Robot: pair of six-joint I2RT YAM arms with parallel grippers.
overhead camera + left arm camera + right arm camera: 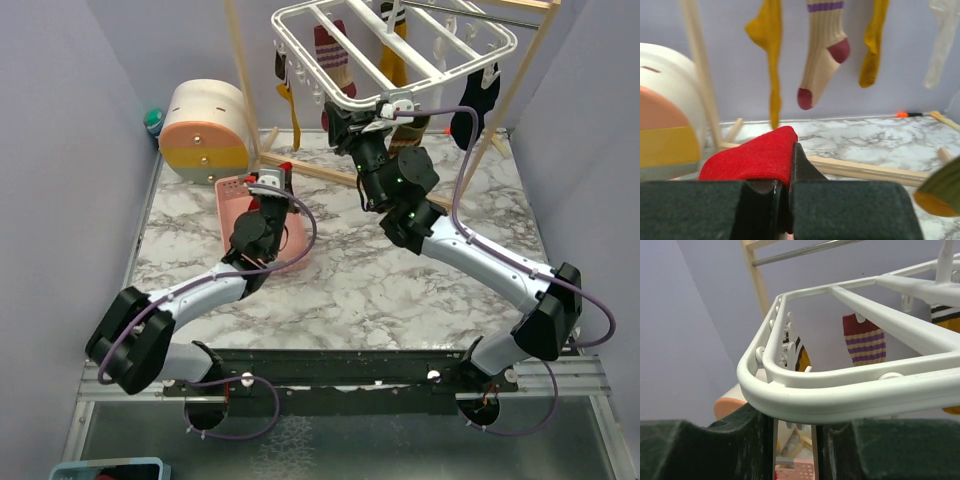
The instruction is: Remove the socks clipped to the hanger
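1. Clenching a red sock (pixel 760 160), the left gripper (pixel 271 184) hangs over a pink basket (pixel 231 203); its fingers hide the sock's near end.
2. Behind, four hanging socks (pixel 822 55) have their tops cut off in the left wrist view: two mustard, one beige with a maroon toe, one whitish.
3. An olive sock (pixel 942 190) is cropped at that view's right edge.
4. The white hanger (pixel 840 390) is at back right. The right gripper (pixel 380 108) sits at its near corner, jaws nearly together; whether they pinch anything I cannot tell.

White hanger (pixel 805 400) corner at gripper (pixel 792 422) tips — striped sock (pixel 864 340) hanging behind.
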